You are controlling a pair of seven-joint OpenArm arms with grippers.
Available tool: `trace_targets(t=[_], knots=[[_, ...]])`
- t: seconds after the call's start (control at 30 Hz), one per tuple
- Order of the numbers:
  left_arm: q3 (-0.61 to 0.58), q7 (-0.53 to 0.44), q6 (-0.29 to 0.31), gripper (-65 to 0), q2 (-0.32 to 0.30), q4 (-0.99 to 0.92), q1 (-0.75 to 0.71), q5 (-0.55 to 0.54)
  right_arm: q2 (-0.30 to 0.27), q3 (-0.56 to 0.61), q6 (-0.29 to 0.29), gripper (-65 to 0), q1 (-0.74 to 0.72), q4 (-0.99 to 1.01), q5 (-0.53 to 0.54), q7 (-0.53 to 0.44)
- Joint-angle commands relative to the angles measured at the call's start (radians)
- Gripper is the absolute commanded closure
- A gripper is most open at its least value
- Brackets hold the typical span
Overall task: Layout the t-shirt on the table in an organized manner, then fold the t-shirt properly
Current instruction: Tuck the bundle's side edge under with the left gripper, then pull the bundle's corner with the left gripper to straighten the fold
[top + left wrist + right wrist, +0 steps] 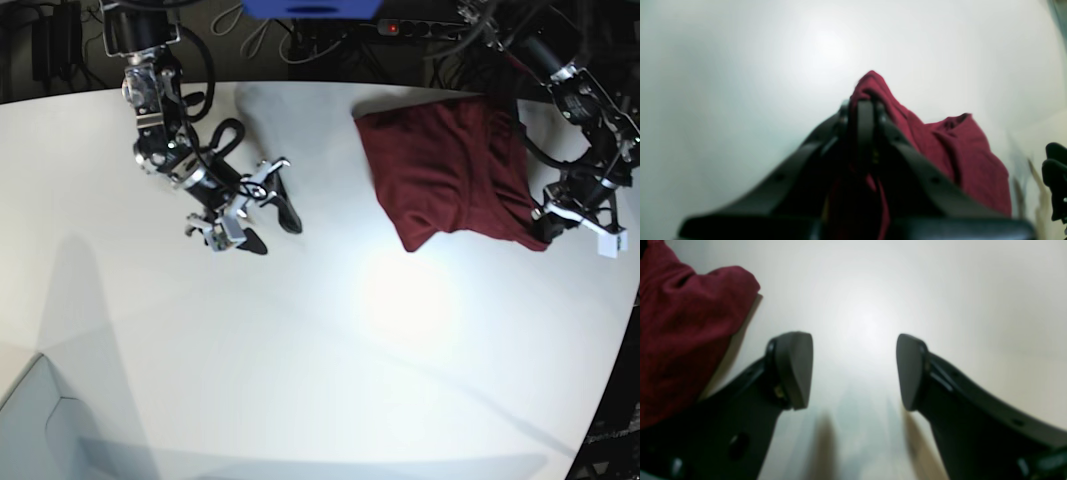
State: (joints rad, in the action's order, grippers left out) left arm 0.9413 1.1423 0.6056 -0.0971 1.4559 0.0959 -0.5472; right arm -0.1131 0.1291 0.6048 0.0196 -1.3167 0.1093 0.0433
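t-shirt (680, 340) cut off, left wrist view blurred

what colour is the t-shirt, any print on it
Plain dark maroon t-shirt, no print visible; it shows best in the base view.

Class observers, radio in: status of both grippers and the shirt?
Left gripper shut on t-shirt edge. Right gripper open, empty, over bare table. Shirt bunched, not laid flat. Nothing obstructing.

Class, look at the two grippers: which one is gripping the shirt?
The left gripper, on the base view's right: its jaws are shut on the t-shirt. The right gripper is open, with only the table between its jaws.
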Motion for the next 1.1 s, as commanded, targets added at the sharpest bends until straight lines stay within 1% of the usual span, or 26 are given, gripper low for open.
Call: trace_targets(t=[0.0,0.1,0.27,0.33,0.43,0.5,0.6,0.67,0.73,0.87,0.9,1.0,1.07], knots=[[0.002,-0.015,0.0,-0.2,-0.016,-0.025,0.011,-0.018,0.0,-0.003,0.007,-39.0,-0.014,-0.019,0.013,-0.027],[-0.006,-0.017,0.0,-0.4,-0.043,-0.111,0.014,-0.018,0.0,-0.003,0.007,-39.0,-0.016,-0.019,0.013,-0.027],[-0.006,-0.017,0.0,-0.7,-0.053,-0.162,0.014,-0.018,0.0,-0.003,0.007,-39.0,-0.02,-0.019,0.013,-0.027],[-0.001,-0.017,0.0,-3.1,-0.053,-0.16,0.014,-0.018,0.0,-0.003,0.007,-39.0,-0.022,-0.019,0.011,-0.027],[0.002,-0.015,0.0,-12.5,-0.053,-0.16,0.014,-0.029,0.0,-0.001,0.007,-39.0,-0.022,-0.019,0.011,-0.027],[0.002,-0.009,0.001,-20.2,-0.054,-0.159,0.012,-0.029,0.0,-0.001,0.007,-39.0,-0.022,-0.019,0.011,-0.027],[0.002,-0.006,0.01,-32.2,-0.072,-0.159,0.008,-0.047,0.0,-0.001,0.007,-39.0,-0.022,-0.019,0.011,-0.027],[0.002,-0.005,0.01,-38.3,-0.077,-0.159,-0.023,-0.093,0.0,-0.001,0.007,-39.0,-0.022,-0.019,0.011,-0.027],[0.002,-0.005,0.01,-42.7,-0.114,-0.146,-0.055,-0.175,0.0,-0.001,0.007,-39.0,-0.022,-0.019,0.011,-0.027],[0.002,-0.005,0.01,-43.1,-0.143,-0.088,-0.138,-0.345,0.0,-0.003,0.007,-39.0,-0.022,-0.019,0.011,-0.027],[-0.001,-0.005,0.001,-43.1,-0.145,-0.067,-0.166,-0.386,0.0,-0.003,0.007,-39.0,-0.022,-0.019,0.011,-0.027],[-0.006,-0.005,0.0,-43.1,-0.137,-0.007,-0.229,-0.466,0.0,-0.003,0.007,-39.0,-0.02,-0.019,0.011,-0.027],[-0.011,-0.005,0.0,-43.1,-0.117,0.013,-0.256,-0.483,0.002,-0.003,0.007,-39.0,-0.02,-0.019,0.011,-0.027]])
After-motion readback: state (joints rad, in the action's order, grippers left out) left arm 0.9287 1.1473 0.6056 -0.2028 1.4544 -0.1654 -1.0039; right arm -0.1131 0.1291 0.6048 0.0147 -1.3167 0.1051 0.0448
